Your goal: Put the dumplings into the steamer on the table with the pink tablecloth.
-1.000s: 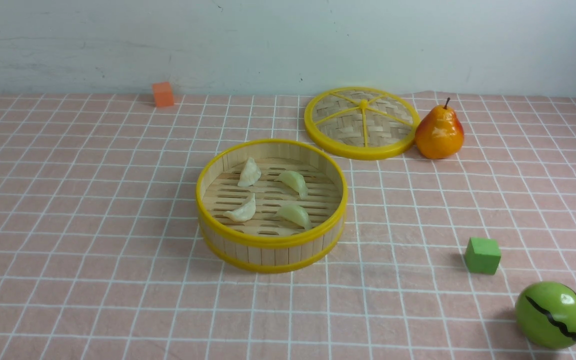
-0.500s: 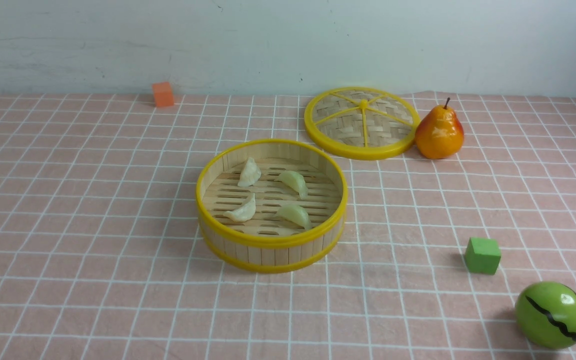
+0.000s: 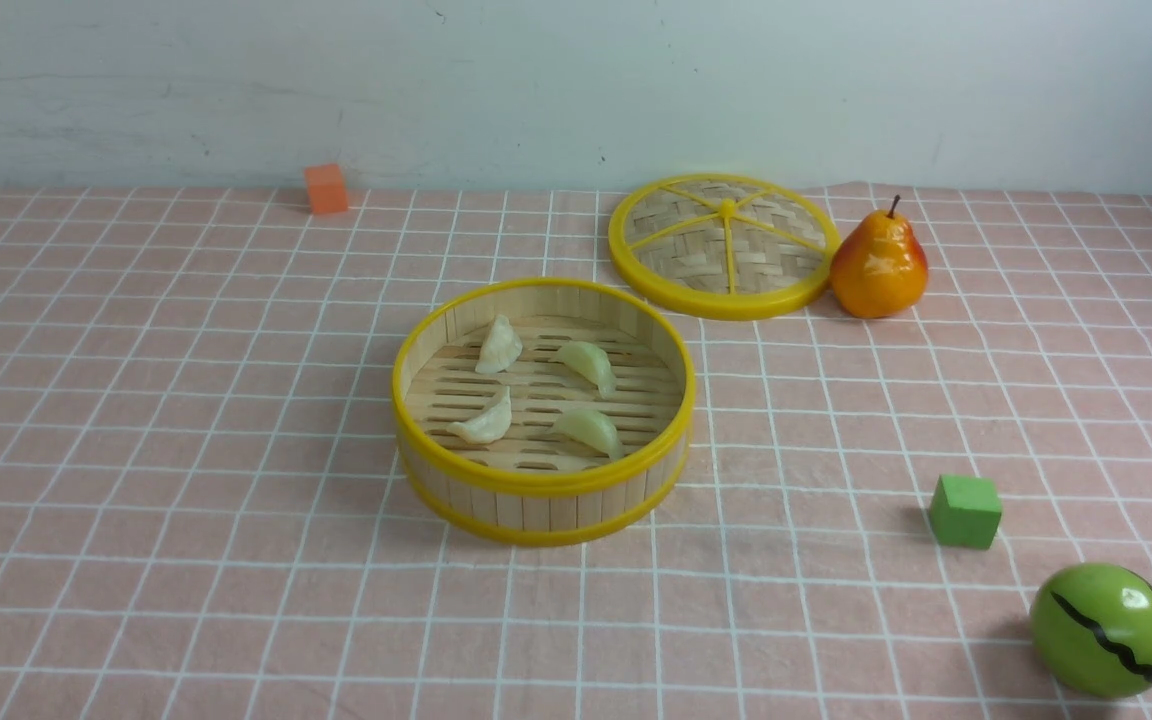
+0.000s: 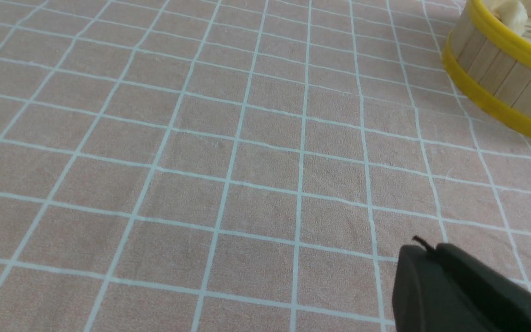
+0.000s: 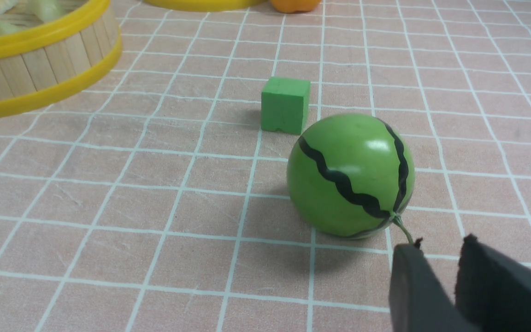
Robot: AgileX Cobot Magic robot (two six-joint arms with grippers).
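Note:
The steamer point(image 3: 543, 483) stands mid-table on the pink tablecloth point(image 3: 186, 400). Several dumplings lie on its slatted floor, two cream ones point(image 3: 499, 346) point(image 3: 484, 420) and two greenish ones point(image 3: 586, 362) point(image 3: 588, 430). Neither arm shows in the front view. In the left wrist view my left gripper point(image 4: 427, 249) is shut and empty over bare cloth, well apart from the steamer point(image 4: 500, 69). In the right wrist view my right gripper point(image 5: 438, 243) is open with nothing between its fingers, just in front of the green striped melon point(image 5: 351, 175), far from the steamer point(image 5: 30, 64).
A woven yellow-rimmed lid point(image 3: 723, 245) lies at the back right beside a pear point(image 3: 878, 265). A green cube point(image 3: 965, 510) and the striped melon point(image 3: 1103, 630) sit near the front right. An orange cube point(image 3: 326, 189) rests by the back wall.

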